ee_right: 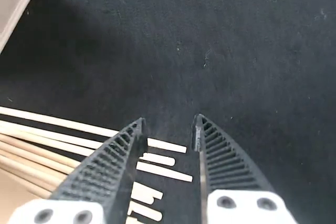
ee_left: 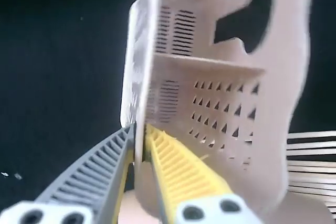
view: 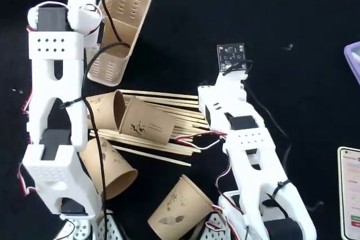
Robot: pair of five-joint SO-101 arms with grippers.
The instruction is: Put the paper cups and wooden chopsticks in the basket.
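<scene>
The beige slotted basket [view: 120, 23] hangs tilted above the table's far left, and my left gripper [ee_left: 139, 145] is shut on its side wall [ee_left: 210, 77]. Several wooden chopsticks [view: 163, 122] lie in a loose pile mid-table, with two paper cups [view: 104, 108] [view: 147, 122] lying on them. Two more cups [view: 109, 168] [view: 177, 209] lie on their sides nearer the front. My right gripper [ee_right: 168, 127] is open and low over the black cloth, with the chopstick ends [ee_right: 163, 158] just below its fingers and nothing between them.
A purple object [view: 353, 60] and a phone [view: 350, 192] sit at the right edge. Black cloth stretches bare to the right of the right arm [view: 247, 139]. The left arm's white links [view: 53, 111] stand over the left cups.
</scene>
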